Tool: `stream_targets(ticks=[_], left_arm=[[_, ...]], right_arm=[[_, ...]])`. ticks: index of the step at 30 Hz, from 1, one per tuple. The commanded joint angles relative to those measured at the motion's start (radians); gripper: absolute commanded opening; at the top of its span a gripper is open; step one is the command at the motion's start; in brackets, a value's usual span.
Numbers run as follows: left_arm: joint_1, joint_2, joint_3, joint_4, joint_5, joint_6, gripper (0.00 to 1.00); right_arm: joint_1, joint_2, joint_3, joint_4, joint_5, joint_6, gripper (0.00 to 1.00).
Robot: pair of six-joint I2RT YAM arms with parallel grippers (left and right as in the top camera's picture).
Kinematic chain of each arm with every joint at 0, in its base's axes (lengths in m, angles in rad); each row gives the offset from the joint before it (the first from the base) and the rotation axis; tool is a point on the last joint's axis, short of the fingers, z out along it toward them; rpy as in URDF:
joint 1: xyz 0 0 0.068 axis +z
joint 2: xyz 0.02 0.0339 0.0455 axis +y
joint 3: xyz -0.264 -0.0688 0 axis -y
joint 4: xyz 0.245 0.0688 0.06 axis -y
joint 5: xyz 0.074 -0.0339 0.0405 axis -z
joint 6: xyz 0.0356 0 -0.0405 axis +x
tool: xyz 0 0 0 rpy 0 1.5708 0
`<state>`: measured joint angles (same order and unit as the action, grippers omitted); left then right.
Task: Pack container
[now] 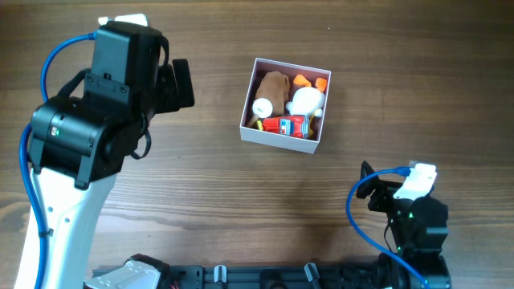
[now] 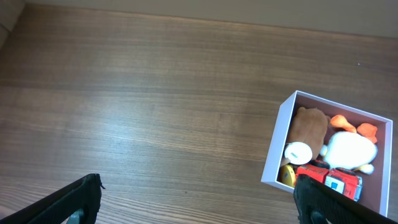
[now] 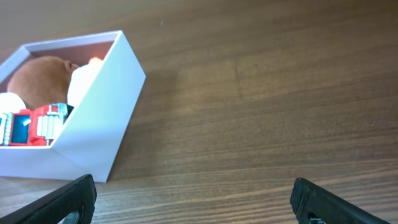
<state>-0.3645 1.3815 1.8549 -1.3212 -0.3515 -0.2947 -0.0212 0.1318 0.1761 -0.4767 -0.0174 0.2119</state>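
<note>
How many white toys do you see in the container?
2. A small round white toy near the container's left wall; a larger white toy right of it, beside the red toy. Others may be buried.

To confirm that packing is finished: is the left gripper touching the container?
Apart. The overhead view shows a strip of table between the left gripper and the container.

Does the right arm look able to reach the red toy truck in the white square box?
Probably yes: the right gripper is open, only wooden table lies between, and the red toy truck lies uncovered in the open-topped white square box.
</note>
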Motion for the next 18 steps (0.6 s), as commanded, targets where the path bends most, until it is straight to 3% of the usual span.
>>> stream_targets(ticks=[1, 18], left_arm=[[0.005, -0.007, -0.002, 0.000, -0.013, -0.013, 1.00], [0.005, -0.007, -0.002, 0.000, -0.013, -0.013, 1.00]], right_arm=[[0.000, -0.104, -0.030, 0.010, 0.016, 0.024, 1.00], [0.000, -0.127, -0.031, 0.015, 0.017, 0.024, 1.00]])
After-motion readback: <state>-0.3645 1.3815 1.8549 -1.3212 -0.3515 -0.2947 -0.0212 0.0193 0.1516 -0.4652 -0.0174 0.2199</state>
